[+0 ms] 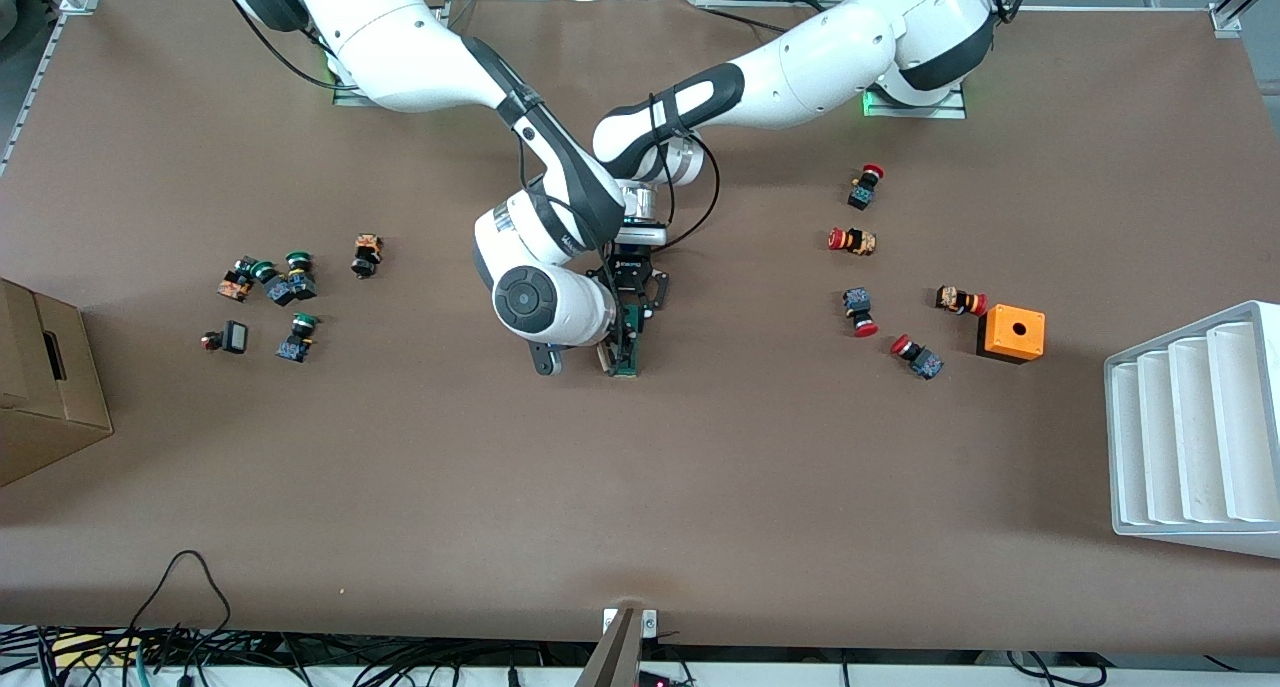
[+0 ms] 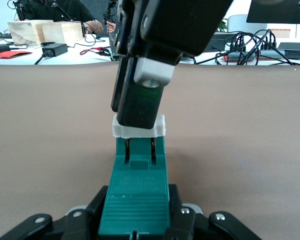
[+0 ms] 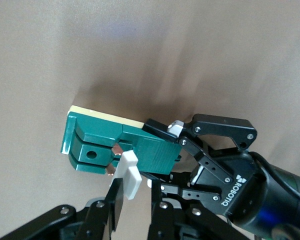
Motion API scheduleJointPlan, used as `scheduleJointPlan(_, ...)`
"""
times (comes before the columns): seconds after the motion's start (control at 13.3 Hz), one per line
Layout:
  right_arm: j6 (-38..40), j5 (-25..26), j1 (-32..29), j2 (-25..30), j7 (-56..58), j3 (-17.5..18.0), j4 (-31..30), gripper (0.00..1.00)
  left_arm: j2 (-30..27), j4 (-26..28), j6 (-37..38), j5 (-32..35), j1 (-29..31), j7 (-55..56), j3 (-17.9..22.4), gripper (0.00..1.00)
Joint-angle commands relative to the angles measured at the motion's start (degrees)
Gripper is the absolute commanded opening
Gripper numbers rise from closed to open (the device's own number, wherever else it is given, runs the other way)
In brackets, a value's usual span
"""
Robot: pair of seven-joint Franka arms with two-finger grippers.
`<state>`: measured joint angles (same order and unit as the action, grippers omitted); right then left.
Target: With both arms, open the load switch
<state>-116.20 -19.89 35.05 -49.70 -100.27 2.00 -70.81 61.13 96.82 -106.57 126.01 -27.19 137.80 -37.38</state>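
Note:
The load switch [image 1: 628,352], a slim dark-green block, is at the middle of the table. My left gripper [image 1: 637,312] is shut on its ribbed end, one finger on each long side [image 2: 137,220]. The switch's white tab [image 3: 128,172] stands out of the middle of its top face. My right gripper [image 1: 612,352] comes down onto that face, and its two fingers are part open around the tab [image 3: 135,192]. In the left wrist view the right gripper [image 2: 140,107] hides the middle of the tab [image 2: 160,127]. The right wrist view shows the green body [image 3: 105,142] with the left gripper [image 3: 162,155] round it.
Several green-capped push buttons [image 1: 285,287] lie toward the right arm's end, beside a cardboard box [image 1: 45,387]. Several red-capped buttons [image 1: 860,312], an orange cube [image 1: 1012,333] and a white ribbed tray [image 1: 1190,437] are toward the left arm's end.

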Motion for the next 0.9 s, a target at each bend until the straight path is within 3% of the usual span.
scheduleJointPlan(0.0,0.1,0.91,0.54,2.41,-0.28,0.29,-3.37,0.28,1.97,-3.83,-2.67,1.96,0.03,-0.69,-0.15,0.26)
scheduleJointPlan(0.83,0.01,1.26,1.16,2.41,-0.28,0.29,-5.13,0.24,1.88,-3.83,-2.76,1.96,0.12,-0.69,-0.15,0.26)
